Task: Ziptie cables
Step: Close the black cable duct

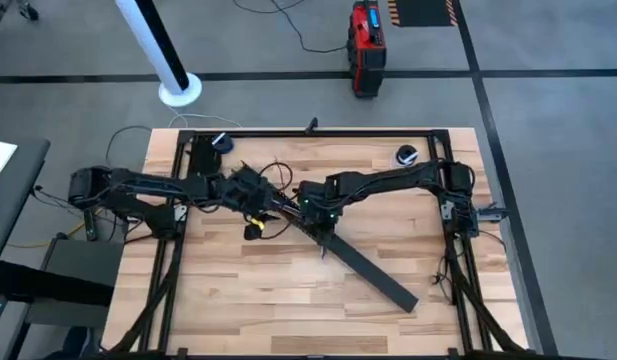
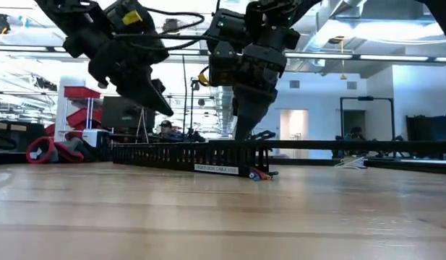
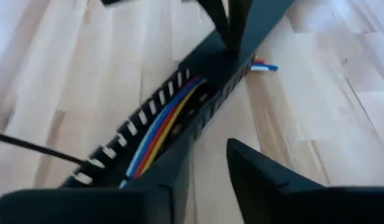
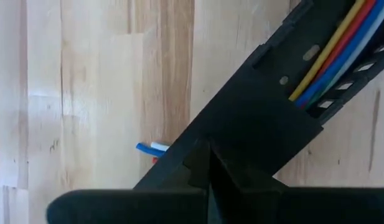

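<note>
The cables (image 3: 163, 127), blue, white, red and yellow, were laid inside the slotted channel (image 4: 254, 124), which lay aslant near the middle of the table (image 1: 248, 300). Their ends (image 4: 149, 149) were seen poking out at one end of the channel. The right gripper (image 2: 246, 115) was set down on the channel near that end, its jaws together. The left gripper (image 2: 159, 101) was held above the channel further along; whether its jaws were apart could not be told.
</note>
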`<state>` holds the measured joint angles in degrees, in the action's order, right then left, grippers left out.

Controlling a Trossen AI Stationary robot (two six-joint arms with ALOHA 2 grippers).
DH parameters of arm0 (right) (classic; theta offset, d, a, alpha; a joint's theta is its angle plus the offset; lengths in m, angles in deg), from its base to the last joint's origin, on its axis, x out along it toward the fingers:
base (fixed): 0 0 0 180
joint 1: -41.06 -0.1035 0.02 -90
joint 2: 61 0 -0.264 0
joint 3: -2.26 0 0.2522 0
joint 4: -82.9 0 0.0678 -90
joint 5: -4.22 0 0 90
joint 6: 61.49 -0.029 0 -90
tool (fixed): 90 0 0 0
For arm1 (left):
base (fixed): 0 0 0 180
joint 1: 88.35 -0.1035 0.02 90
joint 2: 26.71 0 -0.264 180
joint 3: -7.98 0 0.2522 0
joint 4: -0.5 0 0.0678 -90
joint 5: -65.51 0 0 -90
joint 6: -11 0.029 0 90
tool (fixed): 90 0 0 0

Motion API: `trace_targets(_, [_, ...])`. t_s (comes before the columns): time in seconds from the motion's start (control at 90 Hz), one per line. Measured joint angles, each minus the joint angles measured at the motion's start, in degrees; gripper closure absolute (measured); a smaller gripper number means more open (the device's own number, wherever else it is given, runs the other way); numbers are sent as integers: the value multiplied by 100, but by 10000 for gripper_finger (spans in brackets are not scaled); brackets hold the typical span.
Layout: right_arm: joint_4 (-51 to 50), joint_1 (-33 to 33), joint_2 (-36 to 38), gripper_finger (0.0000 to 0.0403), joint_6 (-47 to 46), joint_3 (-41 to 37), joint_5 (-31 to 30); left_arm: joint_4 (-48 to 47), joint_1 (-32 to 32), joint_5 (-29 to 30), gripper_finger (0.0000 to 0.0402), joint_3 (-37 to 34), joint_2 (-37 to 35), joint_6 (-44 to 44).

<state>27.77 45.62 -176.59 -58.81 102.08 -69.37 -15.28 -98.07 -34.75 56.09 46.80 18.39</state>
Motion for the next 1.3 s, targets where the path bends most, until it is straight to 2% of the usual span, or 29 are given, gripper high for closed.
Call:
trace_targets(0.1, [-22, 0, 0, 403, 38, 0, 16, 263, 22, -4, 388, 1, 344, -236])
trace_targets(0.222, [-19, 0, 0, 403, 39, 0, 15, 887, 69, -417, 399, 1, 794, -493])
trace_targets(0.544, [-29, -2, -2, 403, 58, 0, 13, 1754, 469, -434, 401, 6, 1415, -946])
trace_targets(0.8, [-28, 0, -2, 403, 80, -2, 15, 2273, 519, -44, 401, 4, 1949, -1219])
trace_targets(0.933, [-19, 0, -2, 403, 80, -2, 15, 2268, 466, 304, 401, 1, 1966, -1268])
trace_targets(1.3, [96, 9, -2, 403, 87, -6, -9, 2403, 440, 333, 401, -3, 1966, -1410])
